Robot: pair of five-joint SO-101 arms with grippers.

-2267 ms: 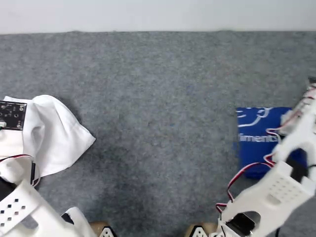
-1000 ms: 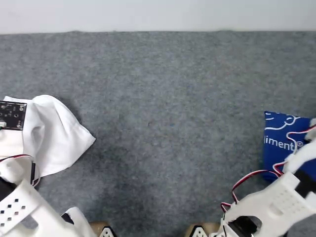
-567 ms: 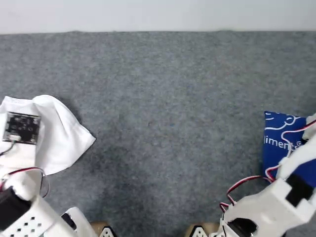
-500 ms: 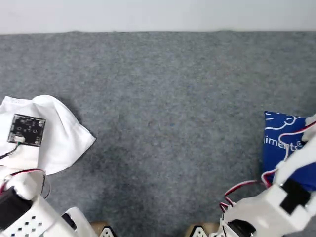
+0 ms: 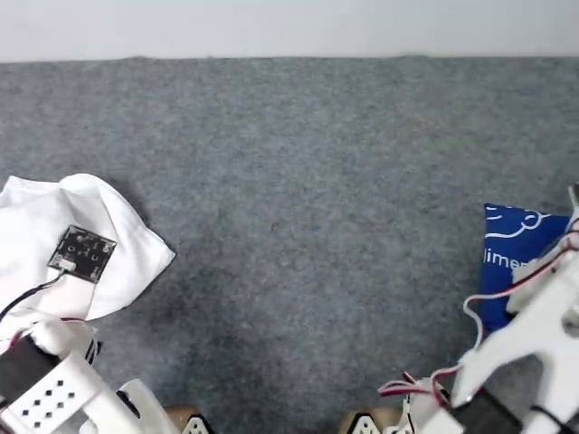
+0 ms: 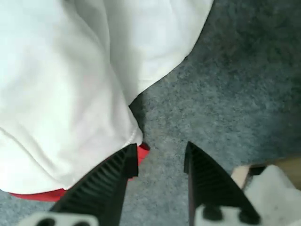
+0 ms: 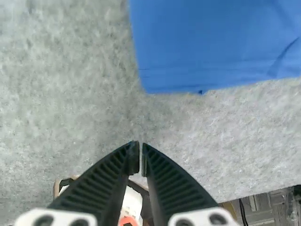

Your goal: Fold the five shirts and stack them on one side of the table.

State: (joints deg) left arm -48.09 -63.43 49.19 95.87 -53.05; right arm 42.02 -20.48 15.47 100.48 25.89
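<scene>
robot lab table (image 5: 298, 271), grey felt-covered

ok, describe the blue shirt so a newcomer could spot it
Look at the grey mat covering the table, then go to its right edge in the high view. The blue shirt lies there as a flat, straight-edged rectangle with white print; the white shirt at the opposite edge is rumpled.

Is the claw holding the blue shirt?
No, the right gripper is shut with nothing between its fingers, and the blue shirt lies apart from it.
</scene>
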